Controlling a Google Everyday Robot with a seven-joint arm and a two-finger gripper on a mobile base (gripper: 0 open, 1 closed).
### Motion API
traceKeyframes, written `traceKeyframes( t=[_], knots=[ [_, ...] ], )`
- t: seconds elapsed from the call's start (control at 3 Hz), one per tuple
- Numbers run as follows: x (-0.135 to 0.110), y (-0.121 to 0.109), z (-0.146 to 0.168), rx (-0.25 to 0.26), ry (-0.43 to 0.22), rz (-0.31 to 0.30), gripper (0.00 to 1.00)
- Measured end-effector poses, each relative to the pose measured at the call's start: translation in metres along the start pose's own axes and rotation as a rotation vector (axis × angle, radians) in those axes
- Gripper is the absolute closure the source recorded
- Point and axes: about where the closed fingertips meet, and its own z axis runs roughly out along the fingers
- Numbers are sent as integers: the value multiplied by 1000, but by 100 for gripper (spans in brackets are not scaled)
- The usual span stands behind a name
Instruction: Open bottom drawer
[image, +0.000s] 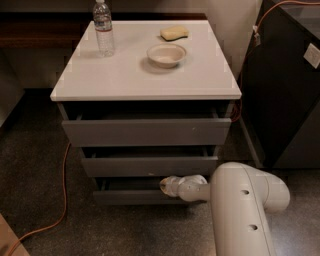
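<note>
At the foot of the white-topped grey cabinet (120, 75), you find the gripper (167, 186) at the upper edge of the bottom drawer (135, 197), the plain grey handleless front that sits lowest of the three. The gripper's pale tip lies right of the drawer's middle, against or just over the rim; whether it is clamped on the edge or loose you cannot tell. Behind it, the thick off-white robot arm (245, 210) comes in from the lower right and bends towards the drawer, hiding the right end of the drawer's front.

A dark gap shows above the bottom drawer's front, so it stands a little way out of the cabinet. You see the same sort of gap above the mid-sized grey drawer front (150, 166) and above the wide, tall grey top drawer front (145, 132).

On the cabinet's white top stand a clear plastic water bottle (103, 28) at the rear left, upright, a shallow cream bowl (166, 54) right of centre, and a yellow sponge (174, 33) just behind the bowl. An orange cable (64, 200) trails over the speckled dark floor (40, 165) to the left of the cabinet. A dark box-like unit (285, 90) stands to the right.
</note>
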Motion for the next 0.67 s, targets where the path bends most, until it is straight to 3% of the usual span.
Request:
traceKeyframes(
  t=[0.33, 0.67],
  knots=[
    [0, 1, 0, 0, 0, 0, 100],
    [0, 1, -1, 0, 0, 0, 79]
  ],
)
